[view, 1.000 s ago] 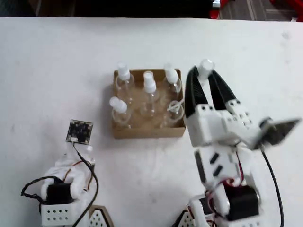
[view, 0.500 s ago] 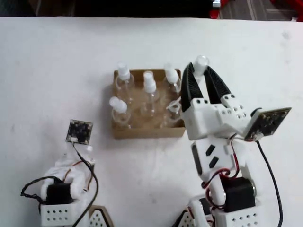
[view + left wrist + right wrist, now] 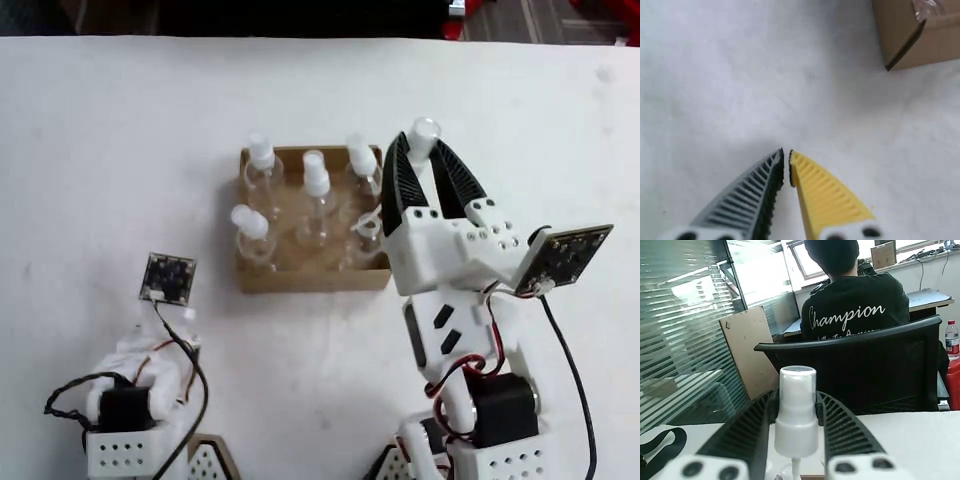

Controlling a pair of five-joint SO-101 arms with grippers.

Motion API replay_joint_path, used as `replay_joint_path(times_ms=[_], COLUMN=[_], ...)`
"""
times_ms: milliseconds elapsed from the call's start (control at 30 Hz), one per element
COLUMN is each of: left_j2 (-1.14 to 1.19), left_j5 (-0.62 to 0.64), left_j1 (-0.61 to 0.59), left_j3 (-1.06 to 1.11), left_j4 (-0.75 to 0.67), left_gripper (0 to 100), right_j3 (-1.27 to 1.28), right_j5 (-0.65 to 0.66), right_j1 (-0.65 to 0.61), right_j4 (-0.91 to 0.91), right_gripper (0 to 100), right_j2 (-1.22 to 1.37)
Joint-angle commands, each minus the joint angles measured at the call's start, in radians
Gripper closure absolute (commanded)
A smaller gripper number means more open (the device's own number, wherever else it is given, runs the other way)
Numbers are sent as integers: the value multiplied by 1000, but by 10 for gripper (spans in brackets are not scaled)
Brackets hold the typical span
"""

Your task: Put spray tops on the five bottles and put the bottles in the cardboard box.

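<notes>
**Right gripper holds spray top beside box; left arm parked**

White table (image 3: 120,120) carries everything. Right arm (image 3: 455,300), white with black fingers, stands at the near right and stretches toward the far side. The brown cardboard box (image 3: 310,281) sits mid-table, open side up, just left of that arm's gripper; one corner of it shows in the left wrist view (image 3: 920,42). Left arm (image 3: 125,405) is folded low at the near left corner, well apart from the box.

Five clear plastic bottles stand upright inside the box. Four wear white tops: far left bottle (image 3: 262,165), middle bottle (image 3: 316,190), near left bottle (image 3: 250,235), far right bottle (image 3: 362,165). The near right bottle (image 3: 366,238) looks open-necked, just beside the gripper's left finger as seen from above.

Right gripper (image 3: 424,147) (image 3: 796,397): jaws clamped on a white spray top (image 3: 426,131) (image 3: 796,427), one ribbed black finger on each side of it. The top is upright, cap end past the fingertips, thin tube (image 3: 792,466) hanging below. From above it sits off the box's far right corner, outside the box.

Left gripper (image 3: 786,152): grey finger (image 3: 747,195) and yellow finger (image 3: 825,195) meet at the tips, closed on nothing, over bare table near the box corner.
</notes>
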Motion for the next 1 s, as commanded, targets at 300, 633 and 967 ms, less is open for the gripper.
replay_joint_path(times_ms=[300, 633, 967], left_j2=[-8, -8, -8], left_j5=[-6, -6, -6], left_j1=[13, 13, 13], left_j3=[-2, -2, -2], left_j4=[-23, -23, -23], left_gripper=[975, 975, 975], right_j3=[-8, -11, -25], right_j5=[121, 144, 146], right_j1=[4, -4, 4], right_j4=[24, -28, -107], right_gripper=[983, 983, 983], right_j2=[5, 150, 151])
